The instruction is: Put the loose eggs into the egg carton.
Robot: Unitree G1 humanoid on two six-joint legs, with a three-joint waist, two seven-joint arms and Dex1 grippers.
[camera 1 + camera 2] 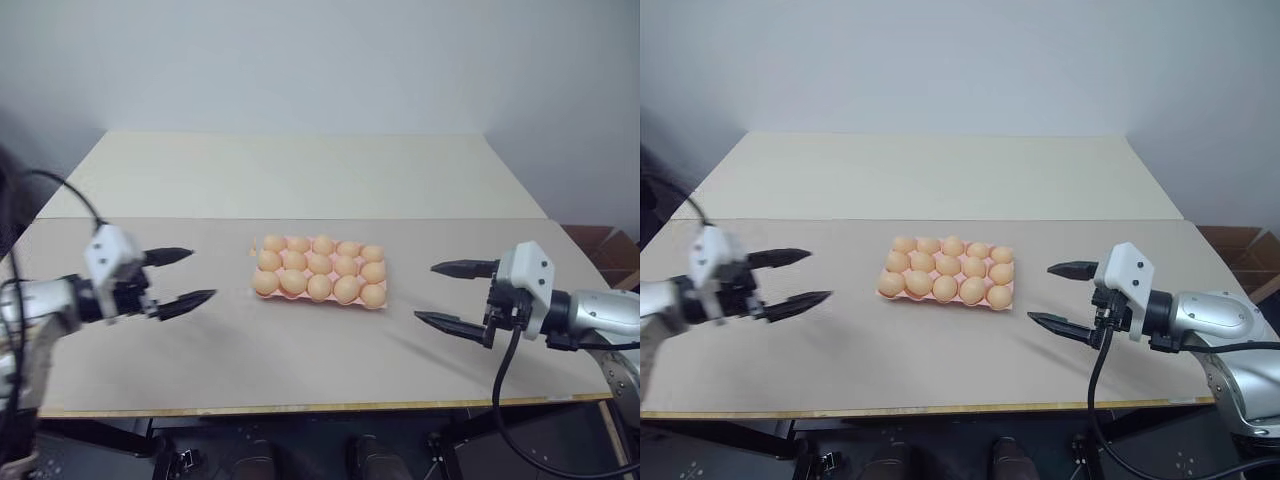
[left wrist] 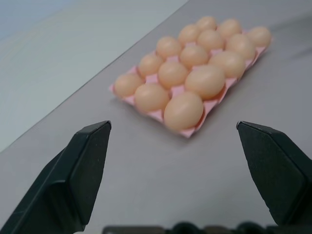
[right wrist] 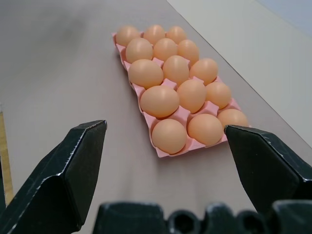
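Note:
The pale pink egg carton (image 1: 320, 303) lies flat in the middle of the table, and every cup I see holds a tan-orange egg (image 1: 319, 262). Loose eggs are out of view; no egg lies outside the cups. My left gripper (image 1: 200, 273) hovers to the left of the carton, open and empty, pointing toward it. My right gripper (image 1: 425, 292) hovers to the right of it, also open and empty. In the left wrist view the carton (image 2: 187, 131) lies ahead between the black fingers (image 2: 85, 165). The right wrist view has the carton (image 3: 161, 151) ahead as well.
The carton rests on a grey-beige mat (image 1: 300, 350) covering the front half of the table. A cream tabletop (image 1: 290, 175) extends behind it to a pale wall. The wooden front edge (image 1: 320, 408) runs close below my arms. A brown box (image 1: 600, 245) stands off the right side.

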